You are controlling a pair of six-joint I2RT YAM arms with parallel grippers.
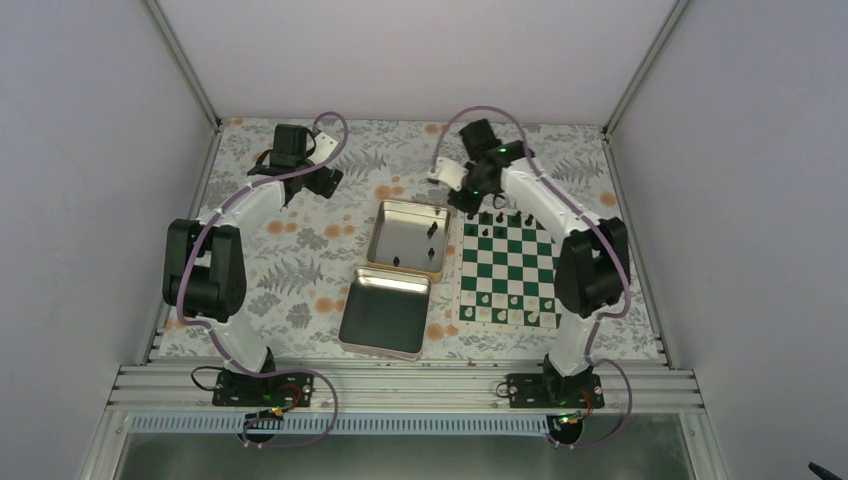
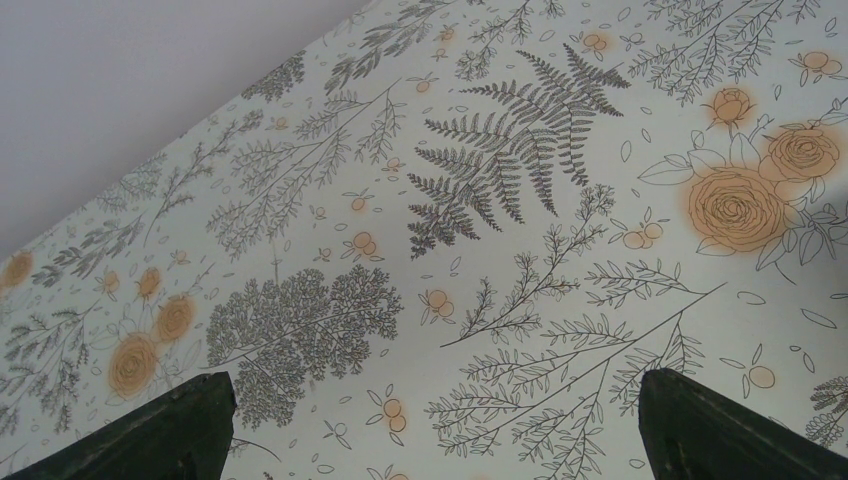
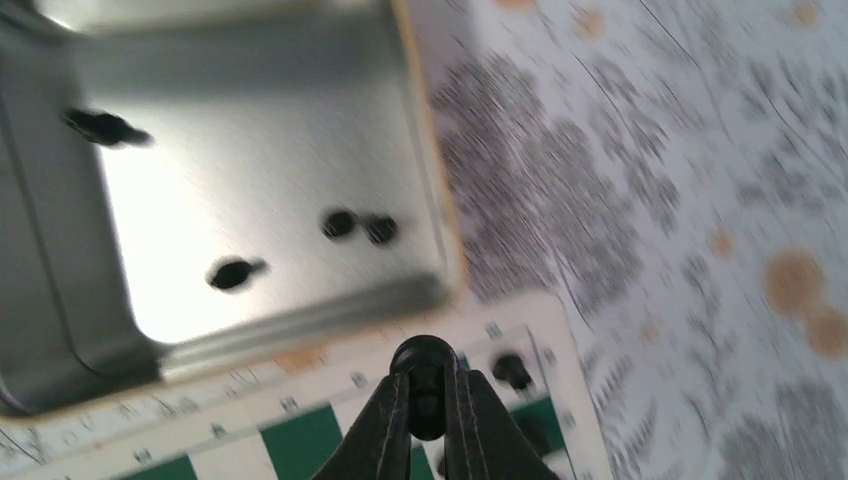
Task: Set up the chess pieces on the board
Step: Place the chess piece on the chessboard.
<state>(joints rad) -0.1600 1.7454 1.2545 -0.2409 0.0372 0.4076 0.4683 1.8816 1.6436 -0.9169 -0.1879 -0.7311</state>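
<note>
The green-and-white board (image 1: 463, 290) lies right of centre. Several black chess pieces (image 1: 485, 231) stand on its far rows. My right gripper (image 1: 468, 206) hovers over the board's far left corner, shut on one black chess piece (image 3: 424, 360). In the right wrist view another black piece (image 3: 512, 370) stands on the board (image 3: 300, 440) just right of my right gripper (image 3: 427, 395). More black pieces (image 3: 339, 223) lie in the open tin (image 3: 260, 120). My left gripper (image 1: 325, 180) is far left at the back. It stands open (image 2: 437, 420) over bare tablecloth, holding nothing.
An open metal tin (image 1: 392, 232) with a few black pieces (image 1: 432, 230) sits just left of the board. A second tin (image 1: 385, 312) lies nearer the front. White pieces (image 1: 483, 298) stand on the board's near rows. A floral cloth (image 2: 500, 300) covers the table.
</note>
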